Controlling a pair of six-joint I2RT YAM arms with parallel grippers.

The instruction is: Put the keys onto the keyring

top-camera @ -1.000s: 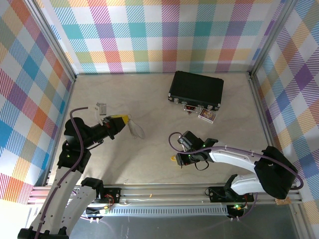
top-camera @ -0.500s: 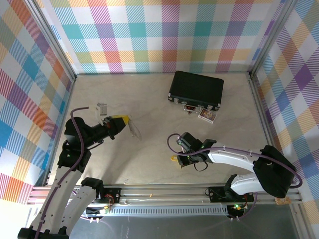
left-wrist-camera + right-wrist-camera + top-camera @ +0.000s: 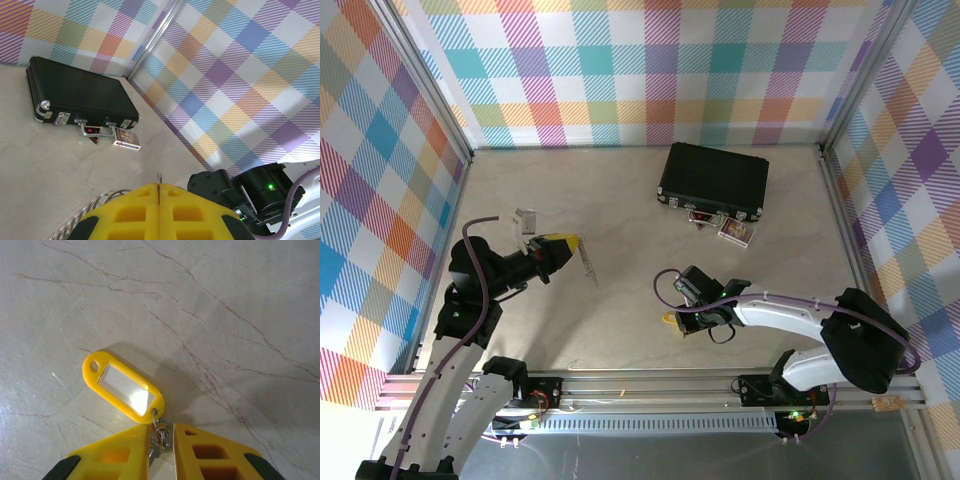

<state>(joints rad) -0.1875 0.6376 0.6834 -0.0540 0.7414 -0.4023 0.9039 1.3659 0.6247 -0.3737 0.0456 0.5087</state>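
Left gripper (image 3: 567,243) is clamped tight on the keyring (image 3: 588,262), which sticks out past its tips, edge-on from above. Right gripper (image 3: 161,434) is pinched narrow around a key (image 3: 153,452) on the yellow tag (image 3: 122,387), whose long axis points diagonally away from the fingers. The keyring sits well off to that gripper's left, so I'd guess the right arm carries the key over.
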